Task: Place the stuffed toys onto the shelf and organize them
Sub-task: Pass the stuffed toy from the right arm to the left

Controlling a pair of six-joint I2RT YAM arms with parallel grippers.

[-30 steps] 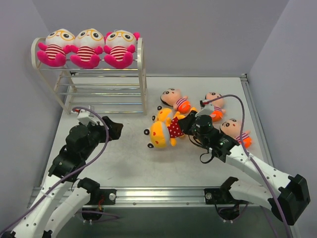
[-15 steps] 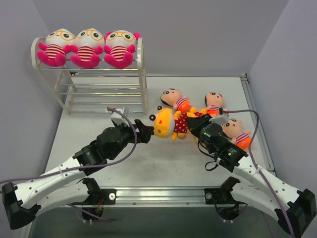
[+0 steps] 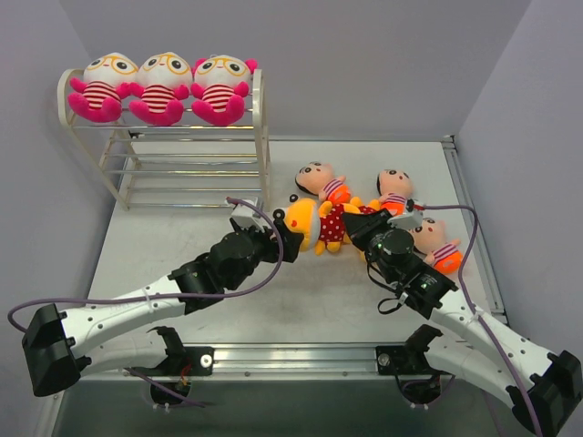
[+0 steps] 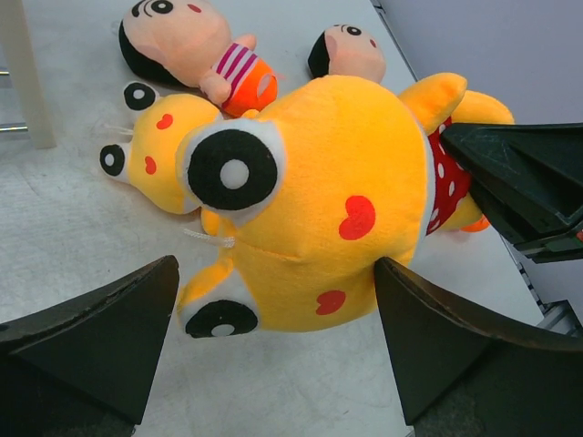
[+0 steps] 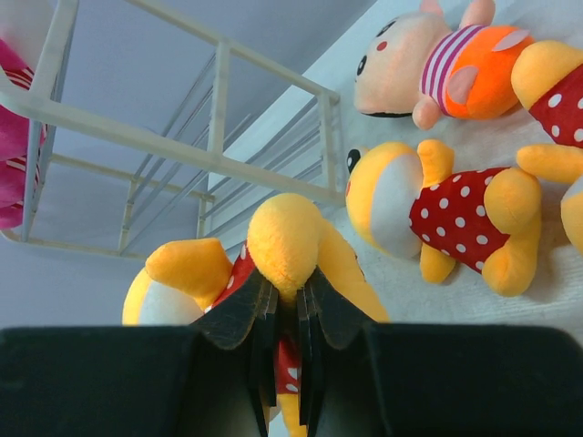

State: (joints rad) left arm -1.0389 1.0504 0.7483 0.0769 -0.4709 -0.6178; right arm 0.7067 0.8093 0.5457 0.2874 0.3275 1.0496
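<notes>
In the centre of the overhead view, the right gripper (image 3: pixel 353 228) is clenched on a leg of a yellow-orange toy (image 3: pixel 308 224). The toy's head lies between the wide-spread jaws of the left gripper (image 3: pixel 293 238), which grasp nothing. Just beyond lie three peach-faced toys (image 3: pixel 321 180). At upper left, three pink toys (image 3: pixel 164 86) sit along the top tier of the shelf (image 3: pixel 262 137).

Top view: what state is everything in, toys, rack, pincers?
Shelf: upright.
Pink toys: seated on shelf top.
Yellow toy: gripped by one limb.
Other yellow toys: lying on table.
Peach toys: lying on table.
Left pincer: open, flanking yellow toy's head.
Right pincer: shut on yellow toy.
</notes>
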